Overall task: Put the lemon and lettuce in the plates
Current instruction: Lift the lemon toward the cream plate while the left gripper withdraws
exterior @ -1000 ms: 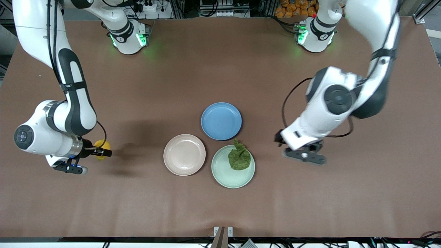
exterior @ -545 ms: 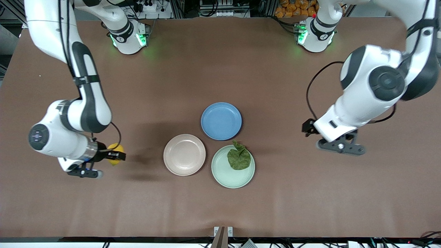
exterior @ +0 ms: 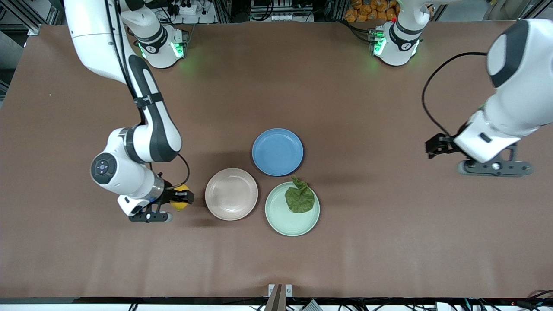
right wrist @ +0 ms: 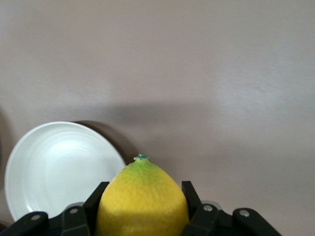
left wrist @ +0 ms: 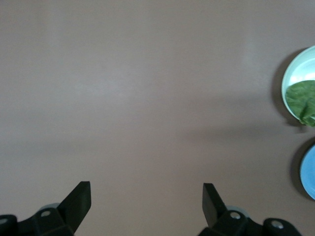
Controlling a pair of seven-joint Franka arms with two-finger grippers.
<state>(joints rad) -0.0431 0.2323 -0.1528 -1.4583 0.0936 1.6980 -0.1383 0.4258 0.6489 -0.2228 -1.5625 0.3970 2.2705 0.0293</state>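
Observation:
My right gripper (exterior: 181, 200) is shut on the yellow lemon (exterior: 179, 203) and holds it just above the table, beside the pale pink plate (exterior: 231, 194) on the side toward the right arm's end. In the right wrist view the lemon (right wrist: 142, 201) fills the gripper (right wrist: 143, 191), with the empty pink plate (right wrist: 59, 167) close by. The dark green lettuce (exterior: 300, 199) lies in the mint green plate (exterior: 285, 223). My left gripper (exterior: 494, 167) is open and empty over bare table toward the left arm's end. The left wrist view shows its gripper (left wrist: 146, 191), the green plate (left wrist: 295, 73) and the lettuce (left wrist: 304, 98).
An empty blue plate (exterior: 277, 151) sits on the brown table, farther from the front camera than the other two plates and close to them. It also shows in the left wrist view (left wrist: 309, 172).
My right arm has carried the lemon across the table toward the pink plate. My left arm has moved away from the plates toward its own end of the table.

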